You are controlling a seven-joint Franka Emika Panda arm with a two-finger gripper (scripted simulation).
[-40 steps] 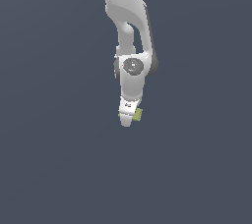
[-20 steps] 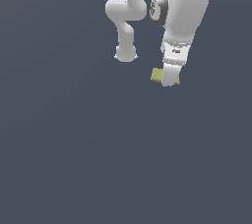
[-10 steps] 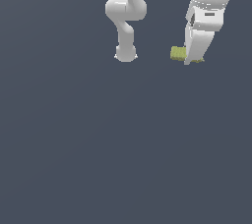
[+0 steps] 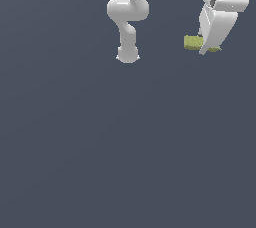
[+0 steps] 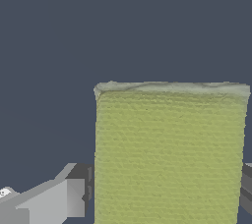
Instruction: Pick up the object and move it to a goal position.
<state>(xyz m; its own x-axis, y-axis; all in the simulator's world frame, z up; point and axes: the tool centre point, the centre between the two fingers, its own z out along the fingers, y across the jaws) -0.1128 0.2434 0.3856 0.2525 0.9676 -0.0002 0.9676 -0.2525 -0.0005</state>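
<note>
The object (image 4: 192, 42) is a small flat yellow-green sponge-like block, held up in the air at the exterior view's upper right. My white gripper (image 4: 209, 47) is shut on it, and the block sticks out from the fingers toward the exterior view's left. In the wrist view the object (image 5: 170, 154) fills the space between the two fingers (image 5: 59, 201), whose pads press on its two sides. Part of the block is hidden behind the gripper body in the exterior view.
The arm's white base and lower links (image 4: 128, 27) stand at the exterior view's upper middle. The dark grey floor (image 4: 125, 147) stretches flat all around, with nothing else on it.
The gripper has carried the object from the lower middle of the exterior view up and to its right, staying shut on it. The arm has swung round with it.
</note>
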